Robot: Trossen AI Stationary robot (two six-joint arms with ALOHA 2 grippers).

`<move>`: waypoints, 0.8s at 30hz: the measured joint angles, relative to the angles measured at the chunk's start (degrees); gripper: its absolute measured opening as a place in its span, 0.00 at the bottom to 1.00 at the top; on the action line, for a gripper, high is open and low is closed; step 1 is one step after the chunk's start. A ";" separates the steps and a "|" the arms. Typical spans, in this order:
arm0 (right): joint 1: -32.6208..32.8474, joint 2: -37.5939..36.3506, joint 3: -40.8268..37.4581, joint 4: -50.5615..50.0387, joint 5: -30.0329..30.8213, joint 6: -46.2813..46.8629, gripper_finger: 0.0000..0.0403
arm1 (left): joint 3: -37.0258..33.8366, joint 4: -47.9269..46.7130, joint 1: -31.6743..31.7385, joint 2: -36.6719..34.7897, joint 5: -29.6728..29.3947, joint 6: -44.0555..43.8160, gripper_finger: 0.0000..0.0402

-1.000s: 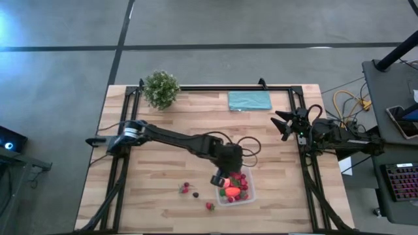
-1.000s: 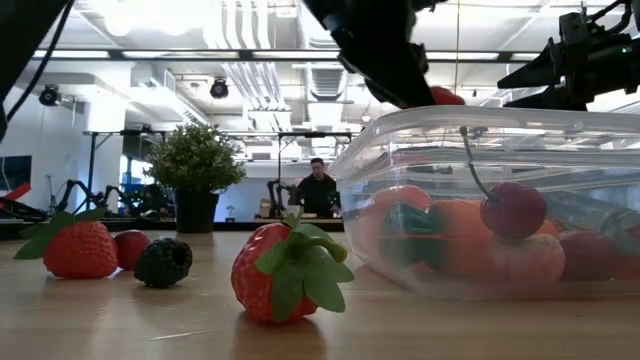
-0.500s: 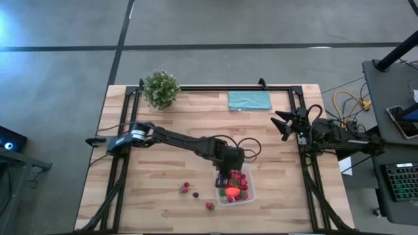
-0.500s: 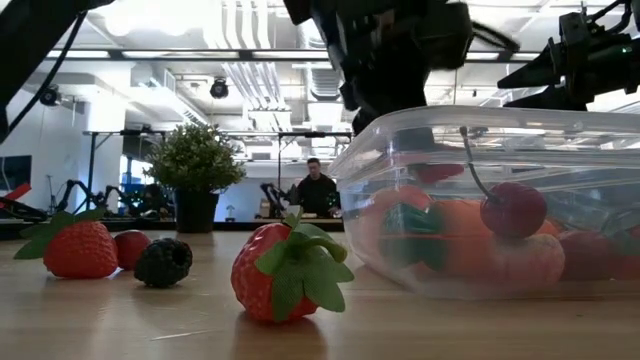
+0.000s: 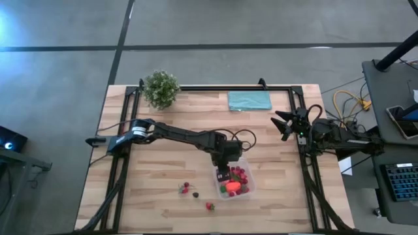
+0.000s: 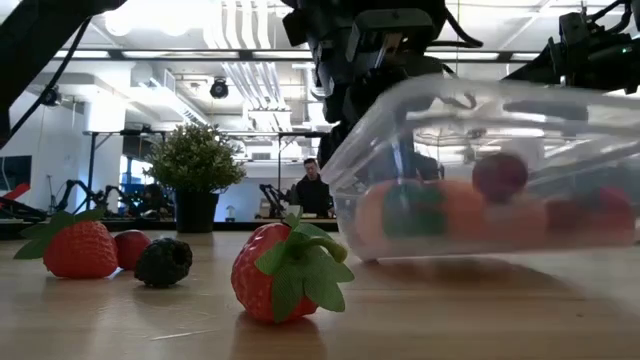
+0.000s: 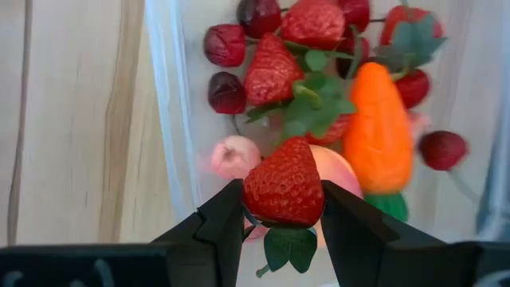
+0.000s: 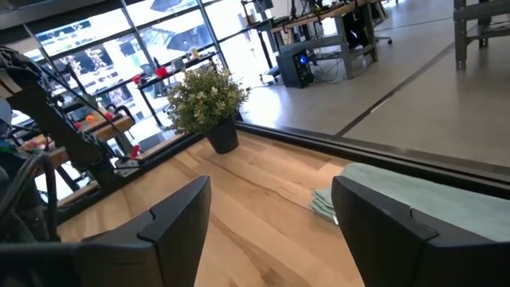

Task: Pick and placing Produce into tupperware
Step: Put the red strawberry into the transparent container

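One strawberry (image 7: 284, 185) sits pinched in the left hand (image 7: 282, 227) above the clear tupperware (image 5: 233, 181), which holds one carrot (image 7: 378, 135) among berries. Four pieces lie on the table (image 5: 157, 137) beside it: two strawberries (image 6: 288, 270), a cherry (image 6: 130, 248), a blackberry (image 6: 163, 262). The tub has shifted and tilted since a second ago. The right hand (image 5: 283, 125) waits spread, well apart.

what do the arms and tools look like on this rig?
Both arms are dark, slim and jointed. The left arm has a silver band near its base and a black cable looping beside its wrist. The left tool has two broad matte-black angular fingers. The right tool has the same dark wedge-shaped fingers.
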 joint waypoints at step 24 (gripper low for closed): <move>0.01 0.00 0.00 -0.01 0.00 -0.01 0.61 | -1.48 -1.43 -0.30 -3.23 0.43 4.68 0.46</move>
